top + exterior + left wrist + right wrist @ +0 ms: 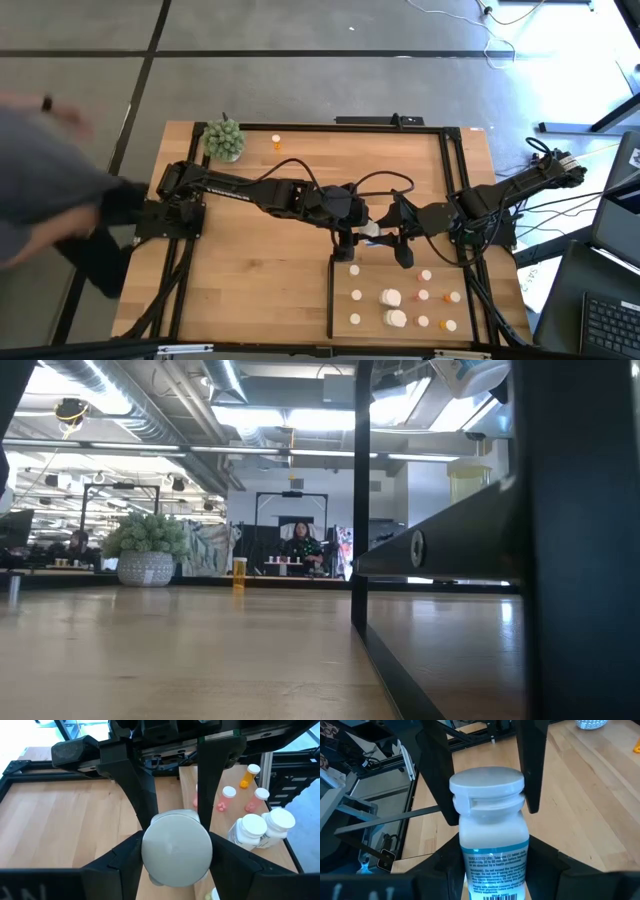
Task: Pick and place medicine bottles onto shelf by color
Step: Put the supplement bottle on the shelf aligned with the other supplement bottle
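A white medicine bottle (372, 230) with a flip cap and a printed label hangs above the table's middle, between my two grippers. My left gripper (176, 855) reaches in from the table's left and is shut on its cap end. My right gripper (492, 865) comes from the right and is shut on its body. Just nearer lies the shelf (440, 285), a pale wood panel with a black strip on its left side. On it stand small white and orange bottles and two chunkier white ones (390, 297). My left gripper pinches the bottle's cap (487, 782) between its two fingers (437, 770), one on each side. It comes slanting down from the table's left, and the cap's flat top (176, 847) faces its camera. The bottle is clear of the table. My right gripper pinches the bottle's labelled body (492, 855) between its two fingers, slanting down from the table's right, behind the cap. The bottle runs forward between the fingers, cap end away from the wrist. It is lifted clear, above the shelf's far edge.
A green plant ball (224, 140) in a pot and a lone orange bottle (277, 143) stand at the table's far edge. A black frame (455, 180) runs round the tabletop. A person's blurred sleeve (40, 190) shows beyond the left edge. Bare wood lies near left.
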Robot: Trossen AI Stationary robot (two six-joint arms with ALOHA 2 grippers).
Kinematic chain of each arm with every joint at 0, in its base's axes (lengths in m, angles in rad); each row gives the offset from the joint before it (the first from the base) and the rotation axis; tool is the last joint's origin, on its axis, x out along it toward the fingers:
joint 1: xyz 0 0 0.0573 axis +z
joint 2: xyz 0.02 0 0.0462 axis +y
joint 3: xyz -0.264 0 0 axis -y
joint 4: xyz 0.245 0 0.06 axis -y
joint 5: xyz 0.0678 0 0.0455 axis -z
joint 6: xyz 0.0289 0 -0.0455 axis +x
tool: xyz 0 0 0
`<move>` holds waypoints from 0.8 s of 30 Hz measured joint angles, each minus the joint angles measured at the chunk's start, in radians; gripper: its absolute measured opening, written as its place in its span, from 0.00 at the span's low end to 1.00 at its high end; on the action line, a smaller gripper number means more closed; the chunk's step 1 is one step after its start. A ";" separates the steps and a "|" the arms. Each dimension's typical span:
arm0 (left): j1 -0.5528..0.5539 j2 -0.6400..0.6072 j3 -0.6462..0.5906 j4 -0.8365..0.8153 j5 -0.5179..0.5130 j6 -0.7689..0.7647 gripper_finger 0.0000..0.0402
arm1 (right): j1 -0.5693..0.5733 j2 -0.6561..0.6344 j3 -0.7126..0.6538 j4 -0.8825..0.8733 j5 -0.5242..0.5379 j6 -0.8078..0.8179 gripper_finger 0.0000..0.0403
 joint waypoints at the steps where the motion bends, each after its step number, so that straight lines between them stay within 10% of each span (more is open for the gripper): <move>1: 0.000 0.000 0.000 0.000 0.000 0.000 0.48 | 0.000 0.000 0.000 0.000 0.000 0.000 0.40; 24: 0.005 0.000 0.000 -0.005 0.026 0.002 0.48 | 0.000 0.000 0.000 -0.001 -0.002 0.002 0.40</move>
